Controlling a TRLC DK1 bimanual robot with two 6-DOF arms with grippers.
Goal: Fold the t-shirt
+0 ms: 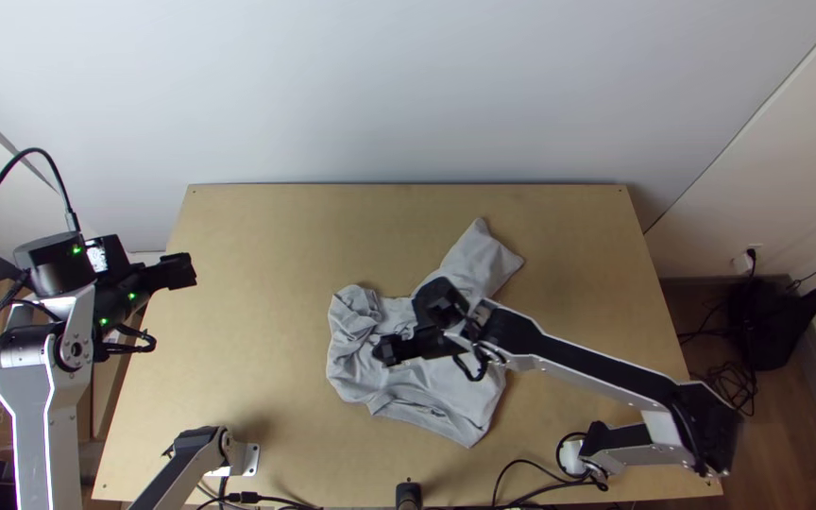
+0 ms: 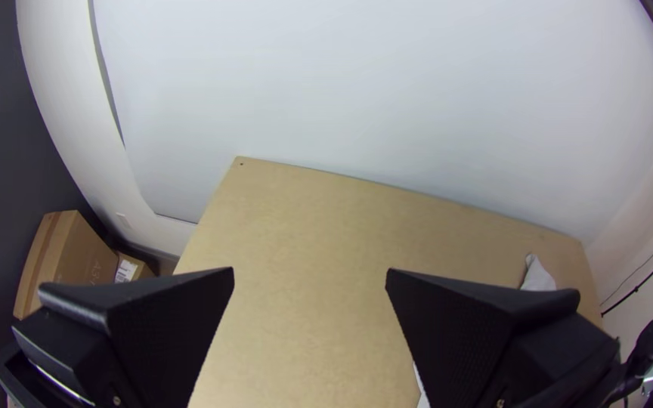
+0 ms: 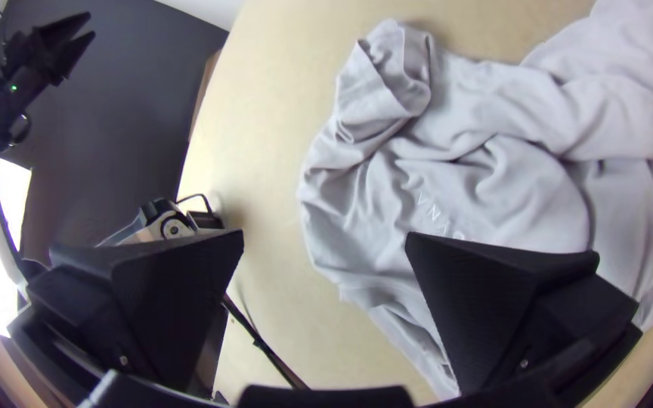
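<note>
I'm hovering my right gripper (image 3: 325, 233), spread wide, over the rumpled t-shirt (image 1: 455, 387), which is stretching far-right; my left gripper (image 2: 310, 269), also wide, is sitting farther left.

In the top view I hold my left arm (image 1: 35, 406) at the left edge, my right arm (image 1: 587, 364) slanting to centre; left gripper (image 1: 181, 270) and right gripper (image 1: 387, 351) have fingers spread apart.

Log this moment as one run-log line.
t-shirt rumpled on table | right hand open over it | left hand open near table's left edge | folding unfinished
</note>
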